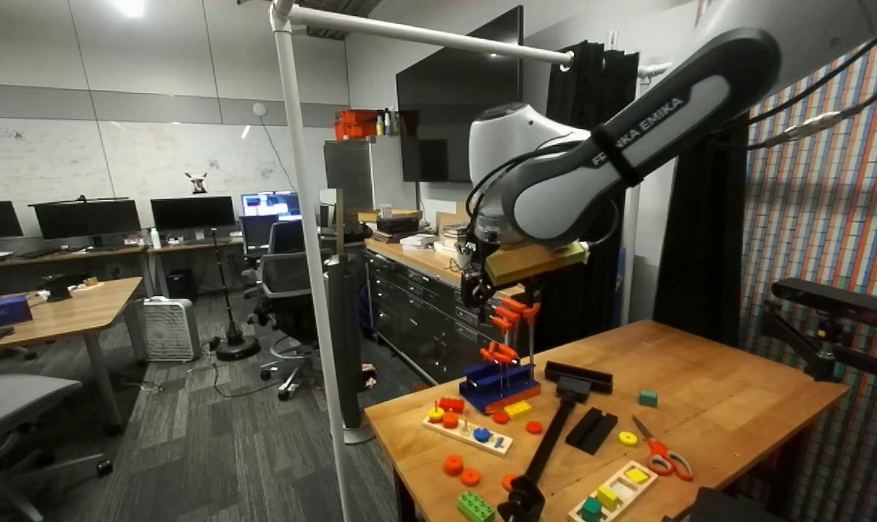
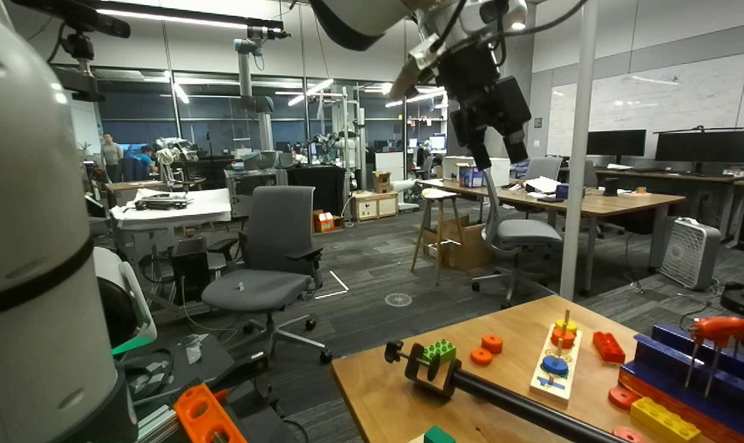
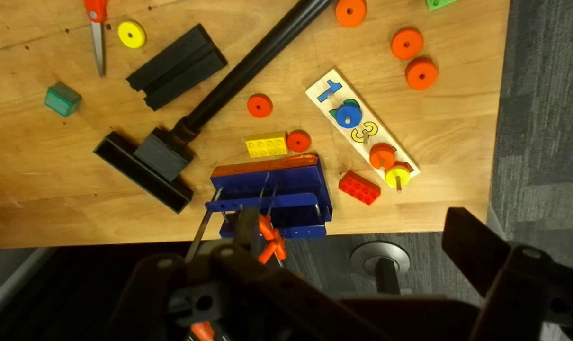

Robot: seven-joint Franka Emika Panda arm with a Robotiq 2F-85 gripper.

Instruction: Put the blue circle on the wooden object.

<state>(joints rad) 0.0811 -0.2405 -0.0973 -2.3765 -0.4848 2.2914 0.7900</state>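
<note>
Overhead, the end effector (image 2: 500, 161) gapes, a round blue disc (image 3: 348, 112) ringing a peg (image 3: 347, 120) on the wooden board (image 3: 380, 136).

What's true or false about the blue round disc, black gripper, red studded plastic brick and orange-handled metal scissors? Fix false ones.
The blue round disc sits on the pale wooden numbered peg board. True.
The black gripper is shut on the disc. False: it is open.
The red studded plastic brick lies on that board. False: it lies beside it on the brown wooden table.
The orange-handled metal scissors lie on the table. True.
</note>
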